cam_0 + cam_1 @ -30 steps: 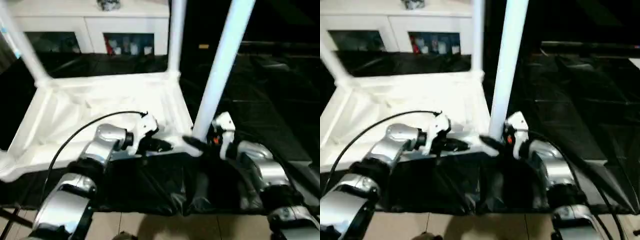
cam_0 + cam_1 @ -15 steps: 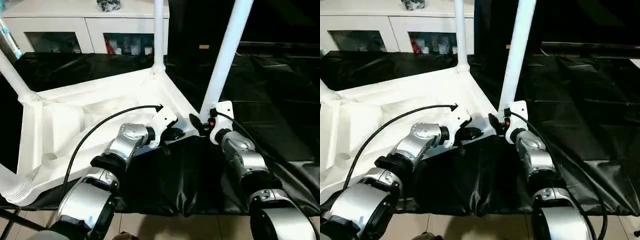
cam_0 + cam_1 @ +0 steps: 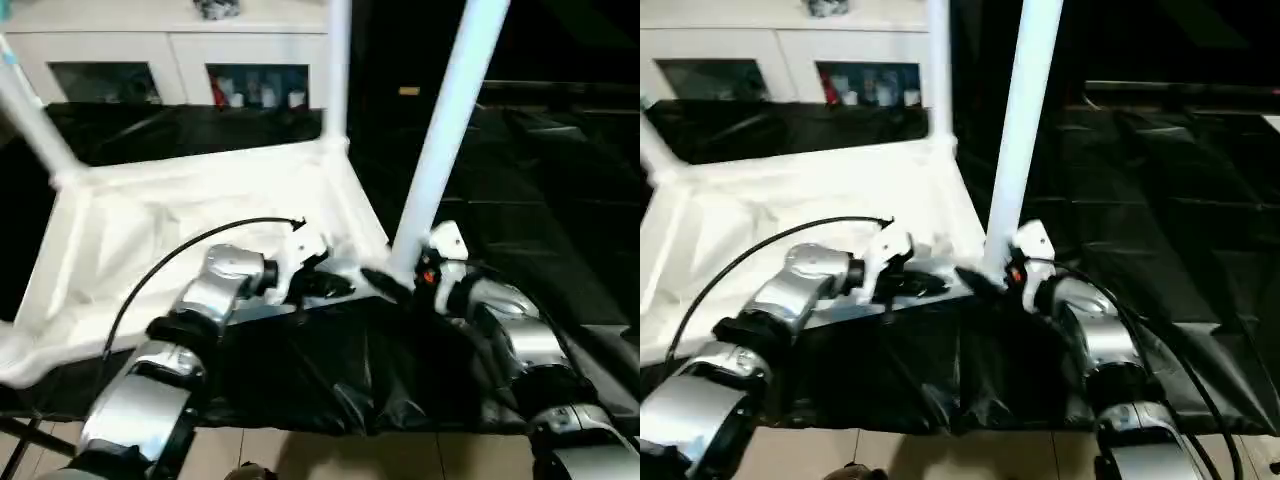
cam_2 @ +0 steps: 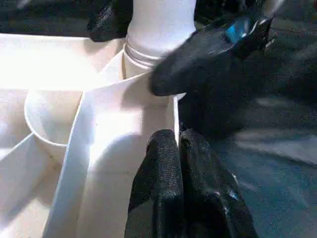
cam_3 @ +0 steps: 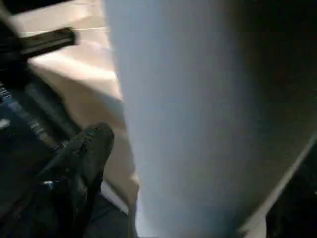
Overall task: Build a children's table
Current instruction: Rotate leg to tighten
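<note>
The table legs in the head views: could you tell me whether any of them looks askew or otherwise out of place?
Nothing looks damaged. The near leg by the right tool leans to the right as it rises, while the far leg stands nearly vertical. The tabletop lies underside up.

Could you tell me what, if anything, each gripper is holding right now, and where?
Left gripper: shut on the tabletop rim. Right gripper: beside the leg base; grip cannot be told.
</note>
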